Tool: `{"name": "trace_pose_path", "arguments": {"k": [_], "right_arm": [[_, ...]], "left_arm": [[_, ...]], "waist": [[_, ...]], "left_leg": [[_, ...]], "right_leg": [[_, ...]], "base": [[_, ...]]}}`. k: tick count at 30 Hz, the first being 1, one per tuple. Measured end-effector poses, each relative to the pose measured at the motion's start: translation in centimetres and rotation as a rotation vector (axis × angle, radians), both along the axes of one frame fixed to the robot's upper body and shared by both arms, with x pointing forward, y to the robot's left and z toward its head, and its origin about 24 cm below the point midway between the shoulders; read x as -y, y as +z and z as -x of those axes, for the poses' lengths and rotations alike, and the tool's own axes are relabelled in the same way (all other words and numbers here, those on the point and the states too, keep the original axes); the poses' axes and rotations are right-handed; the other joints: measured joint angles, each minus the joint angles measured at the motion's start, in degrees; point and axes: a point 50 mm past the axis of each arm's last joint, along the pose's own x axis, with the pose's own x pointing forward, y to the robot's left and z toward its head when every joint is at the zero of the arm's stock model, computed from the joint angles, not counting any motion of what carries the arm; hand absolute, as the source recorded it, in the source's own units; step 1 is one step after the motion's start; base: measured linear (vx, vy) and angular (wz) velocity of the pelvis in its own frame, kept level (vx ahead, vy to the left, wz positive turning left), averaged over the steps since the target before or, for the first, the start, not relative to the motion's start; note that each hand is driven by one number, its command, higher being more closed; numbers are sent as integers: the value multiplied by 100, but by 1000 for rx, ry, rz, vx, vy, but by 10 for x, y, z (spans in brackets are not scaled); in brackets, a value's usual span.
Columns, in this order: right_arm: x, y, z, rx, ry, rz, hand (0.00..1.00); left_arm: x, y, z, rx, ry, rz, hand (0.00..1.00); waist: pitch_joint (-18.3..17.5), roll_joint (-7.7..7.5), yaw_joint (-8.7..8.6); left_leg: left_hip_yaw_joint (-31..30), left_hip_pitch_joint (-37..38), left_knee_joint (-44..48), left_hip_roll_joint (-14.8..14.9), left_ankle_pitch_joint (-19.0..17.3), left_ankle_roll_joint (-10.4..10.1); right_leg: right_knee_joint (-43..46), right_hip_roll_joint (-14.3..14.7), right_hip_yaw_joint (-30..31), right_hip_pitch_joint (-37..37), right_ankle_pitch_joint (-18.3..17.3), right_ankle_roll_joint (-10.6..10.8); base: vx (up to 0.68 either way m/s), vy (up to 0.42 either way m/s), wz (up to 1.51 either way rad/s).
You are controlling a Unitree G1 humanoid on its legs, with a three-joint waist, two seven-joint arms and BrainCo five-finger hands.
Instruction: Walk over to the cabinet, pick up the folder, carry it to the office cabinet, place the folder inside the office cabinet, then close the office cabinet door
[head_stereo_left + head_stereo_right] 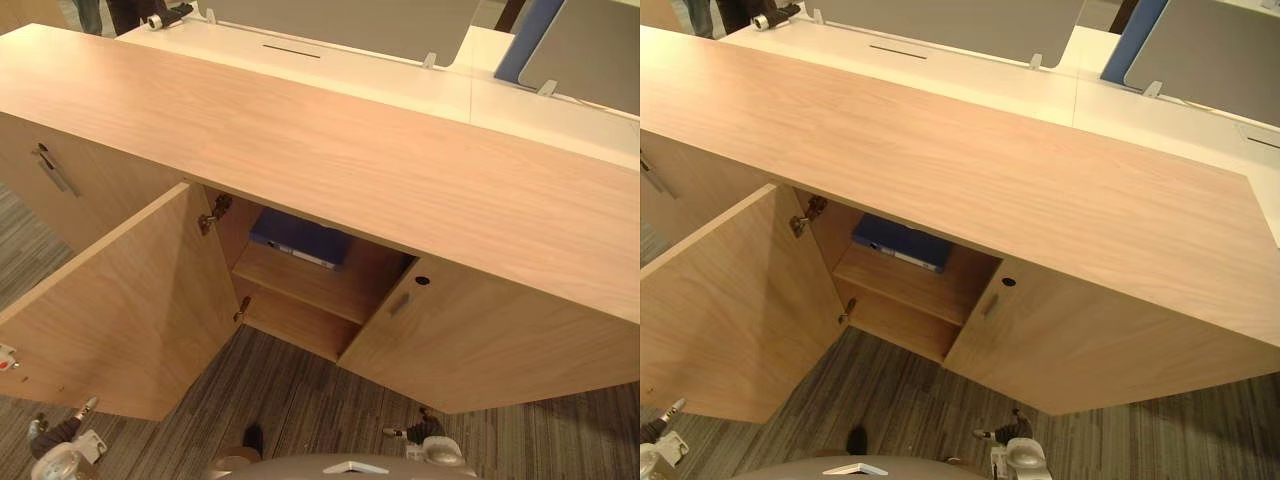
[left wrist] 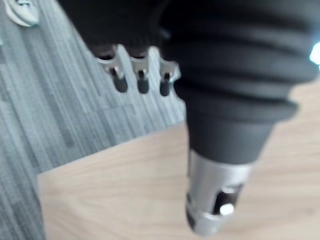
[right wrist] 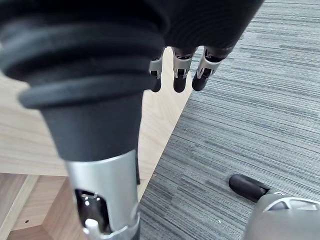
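Well, the blue folder (image 1: 298,240) is already parked on the upper shelf (image 1: 300,282) of the cabinet (image 1: 320,150), mid-frame, while the left hand (image 1: 60,437) and right hand (image 1: 422,431) are hung empty and loose-fingered along the bottom edge, so only the one open door is left to be shut.

Office cabinet (image 1: 330,150) light oak woodgrain, open door (image 1: 120,320) same finish; folder (image 1: 298,240) inside is dark blue. Carpet (image 1: 300,400) grey with fine darker stripes. Desk (image 1: 380,70) behind is white, with a grey divider (image 1: 350,20) and a blue divider (image 1: 525,40).
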Motion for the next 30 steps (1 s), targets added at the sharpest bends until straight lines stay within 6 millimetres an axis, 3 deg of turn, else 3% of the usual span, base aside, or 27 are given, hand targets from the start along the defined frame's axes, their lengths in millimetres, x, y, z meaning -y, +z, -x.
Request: {"name": "trace_pose_path", "arguments": {"k": [1, 3, 4, 9, 17, 23, 30], "right_arm": [[-2, 0, -1, 2, 13, -1, 0], [-3, 0, -2, 5, 17, -3, 0], [-2, 0, -2, 6, 18, -2, 0], [-4, 0, -1, -2, 37, -1, 0], [-5, -5, 17, -46, 42, -3, 0], [-5, -6, 19, -53, 45, -9, 0], [-6, -6, 16, -49, 57, -26, 0]], "left_arm": [[-3, 4, -3, 4, -11, -18, 0], [-6, 10, -9, 17, -34, -47, 0], [-7, 11, -11, 13, -45, -58, 0], [-14, 19, -17, -3, -74, -103, 0], [-20, 33, -33, -11, -178, -172, 0], [-13, 25, -28, -74, -270, -152, 0], [10, 0, -7, -191, -361, -86, 0]], "waist": [[-29, -69, 3], [12, -3, 23], [-11, -72, 26], [19, -41, 72], [-10, -86, 91], [-25, -110, 104], [-24, -107, 106]], "left_leg": [[3, 11, 0, 0, -7, -2], [2, 35, 0, 1, -26, -12], [2, 68, -1, 2, -35, -8], [10, 96, -3, 37, -143, -24], [-20, 51, -3, 86, -175, 5], [-19, 31, -3, 87, -175, 5], [0, 49, -3, 80, -167, -8]], "right_leg": [[0, 1, 2, 25, 6, -10], [1, 4, 7, 31, 20, -30], [2, 6, 17, 54, 30, -46], [47, 35, 135, 59, 56, -84], [165, 40, 133, -17, 56, -84], [168, 39, 135, -36, 64, -96], [175, 35, 168, -37, 169, -152]], "base": [[62, 11, 1], [19, 2, 2], [0, 0, 0], [-39, -9, -5], [-38, -21, 1], [0, 0, 0], [-2, 1, -1]]}}
